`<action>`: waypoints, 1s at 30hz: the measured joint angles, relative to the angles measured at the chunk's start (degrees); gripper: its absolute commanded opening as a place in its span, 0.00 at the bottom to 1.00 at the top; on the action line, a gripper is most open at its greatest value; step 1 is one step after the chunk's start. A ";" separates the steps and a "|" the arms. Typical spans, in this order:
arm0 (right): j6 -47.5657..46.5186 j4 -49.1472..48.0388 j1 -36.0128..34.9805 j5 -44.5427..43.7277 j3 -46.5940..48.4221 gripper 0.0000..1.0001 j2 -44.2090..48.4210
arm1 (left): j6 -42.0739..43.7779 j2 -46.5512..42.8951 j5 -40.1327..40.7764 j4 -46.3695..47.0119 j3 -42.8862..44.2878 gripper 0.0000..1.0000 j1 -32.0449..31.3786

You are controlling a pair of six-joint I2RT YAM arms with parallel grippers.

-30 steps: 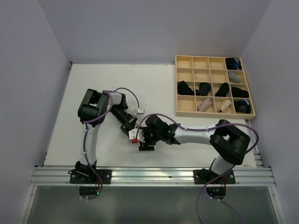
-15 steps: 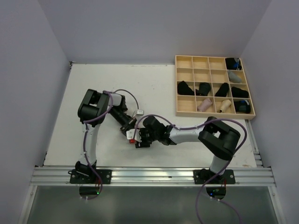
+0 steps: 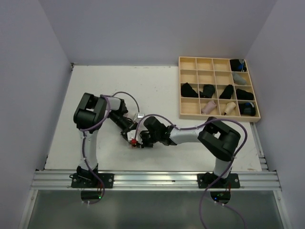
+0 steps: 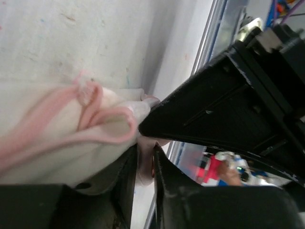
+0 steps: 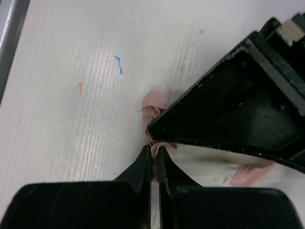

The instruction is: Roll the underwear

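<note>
From above, both arms reach inward over the white surface [image 3: 95, 86] and meet near its near-middle. The left tool [image 3: 132, 137] and the right tool [image 3: 142, 140] stand tip to tip, almost touching. What lies between them is too small to make out from here. A pale wooden grid tray [image 3: 220, 118] sits well apart at the far right corner, with black rolls [image 3: 189, 89] in several of its compartments and a few pale ones beside them.

The left wrist view shows the whitish underwear [image 4: 52, 143] lying on the surface, its pink edging bunched into folds at the end nearest the tool. The left tool's two dark fingers [image 4: 125, 191] stand narrowly apart, and a fold of the pale cloth sits in the gap. Whether they press on it cannot be told. The right tool's black body crosses the view just beyond, its tip against the cloth.

In the right wrist view, the right tool's fingers are drawn together to a thin slit and pinch the pink edge of the underwear at their tips. The left tool's black body covers the rest of the cloth on the right. A small blue mark [image 5: 118, 64] and an orange speck [image 5: 80, 86] show on the bare surface.
</note>
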State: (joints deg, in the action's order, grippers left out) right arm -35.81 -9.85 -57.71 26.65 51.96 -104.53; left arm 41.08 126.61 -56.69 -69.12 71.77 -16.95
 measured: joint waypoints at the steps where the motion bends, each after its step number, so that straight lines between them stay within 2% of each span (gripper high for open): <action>1: 0.81 0.48 0.26 1.11 0.63 0.00 -0.46 | -0.13 -1.92 0.13 1.55 -1.31 0.32 0.15; 3: 2.32 1.20 0.87 3.48 1.27 0.00 -0.98 | -0.52 -6.86 0.74 5.25 -4.09 0.38 0.83; 6: 4.48 3.21 1.66 7.96 1.75 0.00 -1.29 | -1.60 -14.73 1.38 12.66 -6.69 0.41 3.91; 13: 13.38 8.83 5.66 19.02 7.41 0.00 -6.32 | -7.56 -29.00 0.94 26.58 -8.72 0.42 15.43; 18: 22.86 11.34 9.51 25.42 13.90 0.00 -12.46 | -8.48 -43.63 3.96 36.22 -15.02 0.41 20.96; 21: 29.90 12.46 11.23 29.09 18.56 0.00 -16.87 | -3.96 -53.31 5.81 38.21 -20.85 0.41 20.79; 26: 39.12 11.96 12.94 34.36 21.29 0.00 -21.03 | 11.69 -67.45 9.81 37.13 -34.12 0.42 18.97; 30: 44.39 10.99 13.81 37.27 22.36 0.00 -23.30 | 20.70 -77.35 14.36 36.63 -43.43 0.44 9.35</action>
State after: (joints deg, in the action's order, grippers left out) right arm 8.58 1.15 -43.90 63.92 74.32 -127.83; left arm 61.78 49.25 -42.33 -32.49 28.34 -7.60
